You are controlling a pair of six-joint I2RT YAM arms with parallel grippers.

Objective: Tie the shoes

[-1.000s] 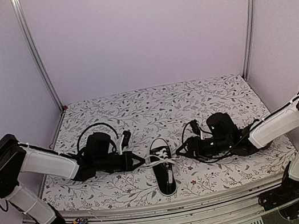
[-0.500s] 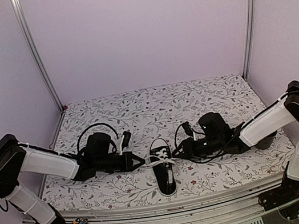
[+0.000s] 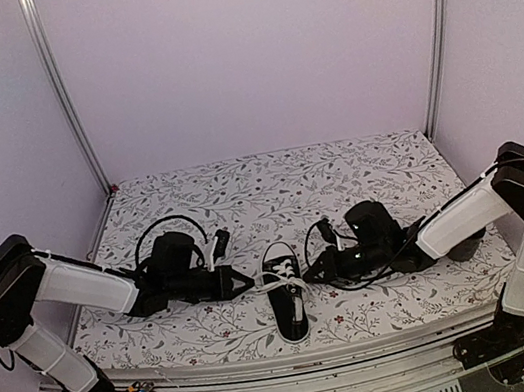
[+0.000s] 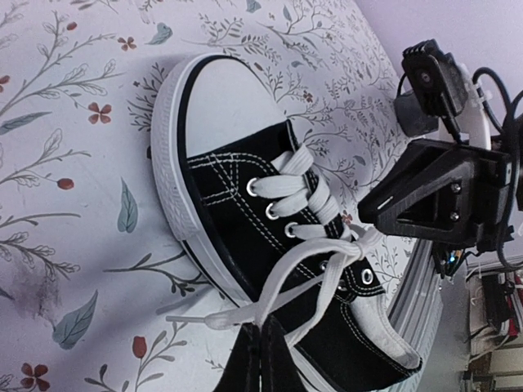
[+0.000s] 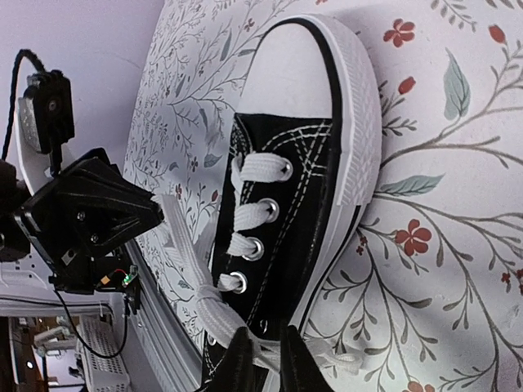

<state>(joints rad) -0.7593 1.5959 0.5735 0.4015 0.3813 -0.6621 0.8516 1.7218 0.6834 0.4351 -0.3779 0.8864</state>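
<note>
A black sneaker (image 3: 287,298) lies on the floral-patterned table (image 3: 271,189).

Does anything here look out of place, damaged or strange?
Only the white laces of the sneaker: untied, drawn out sideways, one strand towards the left claw, one towards the right claw. Nothing else stands out.

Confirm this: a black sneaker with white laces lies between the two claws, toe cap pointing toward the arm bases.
One thing is wrong: the toe cap of the sneaker points the other way, toward the back wall, as the top external view shows. The rest stands.
</note>
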